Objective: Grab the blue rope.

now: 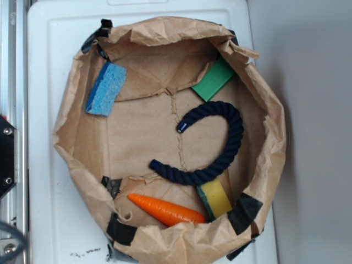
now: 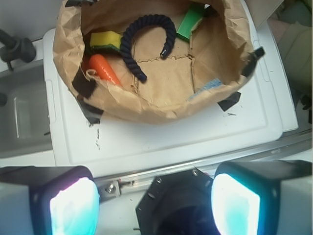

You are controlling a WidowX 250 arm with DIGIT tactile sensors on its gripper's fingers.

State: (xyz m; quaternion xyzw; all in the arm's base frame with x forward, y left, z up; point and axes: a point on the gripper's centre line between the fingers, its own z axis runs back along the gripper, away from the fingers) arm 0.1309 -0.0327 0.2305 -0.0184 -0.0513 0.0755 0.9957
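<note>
The gripper [image 2: 155, 203] hangs well away from the paper bag [image 1: 71, 137], over the edge of the white table [image 2: 171, 142], with its two fingers [image 2: 73, 205] wide apart and nothing between them. The bag's wall hides most of the light blue sponge [image 2: 209, 87] in the wrist view. The blue rope [image 1: 220, 148] lies inside the bag, thick, dark and twisted, bent like a C with shiny ends.

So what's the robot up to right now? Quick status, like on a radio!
Gripper open, empty, outside the paper bag. Blue rope lying curled inside, untouched. Yellow sponge at the rope's bend; top clear.
</note>
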